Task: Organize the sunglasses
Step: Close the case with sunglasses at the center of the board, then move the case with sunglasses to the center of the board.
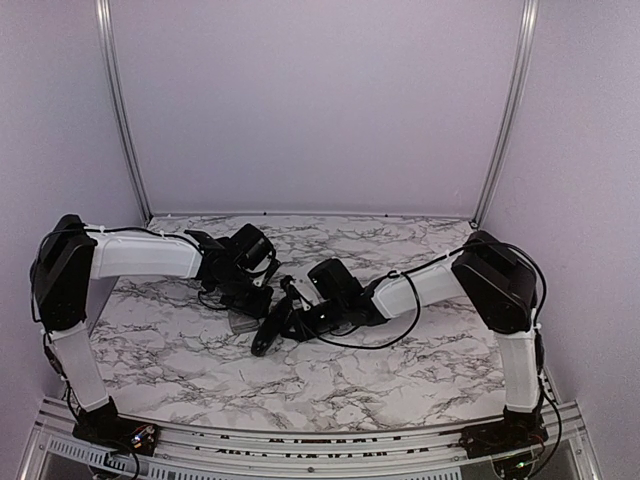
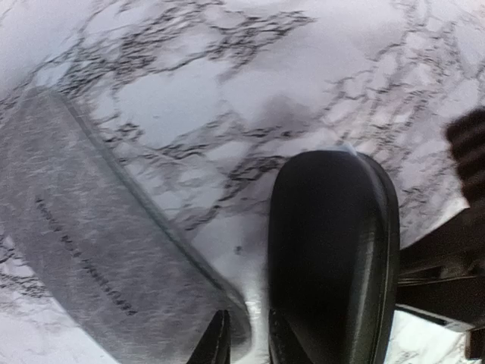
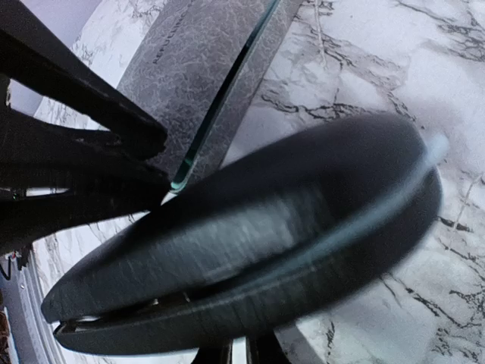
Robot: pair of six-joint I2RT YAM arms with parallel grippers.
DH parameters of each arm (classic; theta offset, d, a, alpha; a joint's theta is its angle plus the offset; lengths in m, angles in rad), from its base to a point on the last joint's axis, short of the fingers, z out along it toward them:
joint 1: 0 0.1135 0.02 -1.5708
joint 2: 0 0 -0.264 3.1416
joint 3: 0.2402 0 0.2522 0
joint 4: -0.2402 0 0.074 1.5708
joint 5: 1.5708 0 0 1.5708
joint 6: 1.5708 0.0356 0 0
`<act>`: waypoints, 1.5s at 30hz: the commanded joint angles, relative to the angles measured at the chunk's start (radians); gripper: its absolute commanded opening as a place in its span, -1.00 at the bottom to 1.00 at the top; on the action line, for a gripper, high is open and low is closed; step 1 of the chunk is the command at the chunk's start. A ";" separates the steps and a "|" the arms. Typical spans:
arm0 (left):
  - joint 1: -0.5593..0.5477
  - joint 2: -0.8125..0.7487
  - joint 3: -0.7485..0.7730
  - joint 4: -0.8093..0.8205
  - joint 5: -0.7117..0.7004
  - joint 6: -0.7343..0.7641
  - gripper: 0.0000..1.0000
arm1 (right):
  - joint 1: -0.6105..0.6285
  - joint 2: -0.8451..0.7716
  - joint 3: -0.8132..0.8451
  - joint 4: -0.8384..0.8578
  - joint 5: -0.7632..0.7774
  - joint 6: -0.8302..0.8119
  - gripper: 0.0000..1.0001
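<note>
Right gripper [image 3: 236, 351]: pinches rim of glossy black oval case [image 3: 250, 235].
Left gripper [image 2: 246, 343]: cannot tell.
Risk: thin hold, case may slip.

Sunglasses: cannot be made out in any view.
Look: frames, lenses and arms are not visible, so nothing can be said of them.
Pose: cannot tell whether folded or open.
Place: cannot tell.
What hides the view: the grey case [image 2: 83, 250] and the black case [image 2: 333, 258], just beside each other at the middle of the worktop [image 2: 227, 91].
Grey case: its inside does not show.
Black case: tilted, halves almost together with a thin gap at one end, too dark and blurred to see in.
Top view: the middle is one dark cluster where thin wire could not be told apart.
</note>
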 commanded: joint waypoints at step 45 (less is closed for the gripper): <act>-0.241 0.027 0.129 0.056 0.108 -0.114 -0.65 | -0.155 -0.534 -0.217 -0.187 0.188 -0.130 -0.63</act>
